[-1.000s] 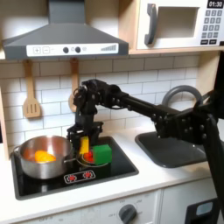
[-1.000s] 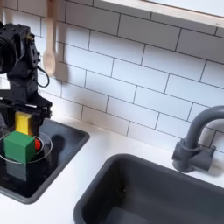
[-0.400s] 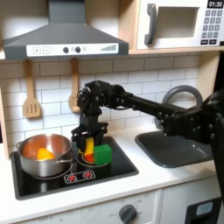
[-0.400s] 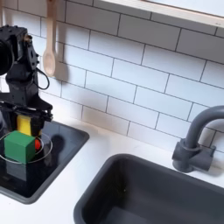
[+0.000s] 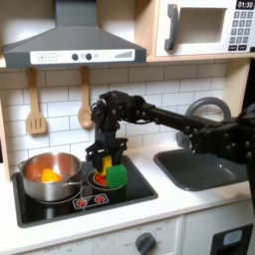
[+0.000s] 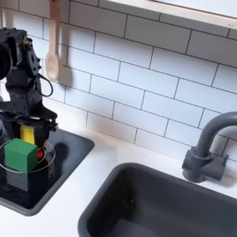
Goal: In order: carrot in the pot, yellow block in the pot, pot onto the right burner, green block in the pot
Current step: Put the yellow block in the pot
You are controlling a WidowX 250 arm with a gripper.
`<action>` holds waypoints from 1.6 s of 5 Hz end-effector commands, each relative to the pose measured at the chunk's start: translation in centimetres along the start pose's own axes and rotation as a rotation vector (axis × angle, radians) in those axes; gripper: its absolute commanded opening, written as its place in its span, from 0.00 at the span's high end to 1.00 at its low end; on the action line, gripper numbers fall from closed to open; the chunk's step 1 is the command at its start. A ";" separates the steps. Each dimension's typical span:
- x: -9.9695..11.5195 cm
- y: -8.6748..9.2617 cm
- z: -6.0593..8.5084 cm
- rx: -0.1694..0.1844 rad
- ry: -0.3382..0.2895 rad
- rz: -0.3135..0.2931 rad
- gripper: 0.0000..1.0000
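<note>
The gripper (image 5: 104,159) has hardly changed height since a second ago and now stands upright over the stove top's (image 5: 134,191) right burner, jaws clamped on the yellow block (image 5: 103,165); beside it, toward the first exterior view's right, the green block (image 5: 117,175) sits on that burner, unmoved; the pot (image 5: 46,175) rests on the left burner near the stove's left edge with the carrot (image 5: 47,176) inside, both unchanged.

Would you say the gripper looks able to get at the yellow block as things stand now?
Probably yes. The gripper hangs right over the yellow block on the stove, fingers on either side of it. The green block sits close beside it and the pot is further off, so nothing seems to block it.
</note>
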State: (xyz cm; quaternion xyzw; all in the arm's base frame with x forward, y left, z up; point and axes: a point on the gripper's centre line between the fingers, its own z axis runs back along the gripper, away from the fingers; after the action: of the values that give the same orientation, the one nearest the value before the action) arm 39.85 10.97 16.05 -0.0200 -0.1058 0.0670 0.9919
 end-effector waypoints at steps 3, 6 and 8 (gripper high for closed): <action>0.9 3.0 5.3 -0.011 -0.094 0.073 1.00; 0.5 4.5 8.0 0.014 -0.169 0.092 1.00; 0.7 6.4 8.6 0.049 -0.187 0.149 1.00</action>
State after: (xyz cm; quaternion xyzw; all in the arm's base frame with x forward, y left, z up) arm 37.43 17.24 25.07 0.0039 -0.2022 0.1421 0.9690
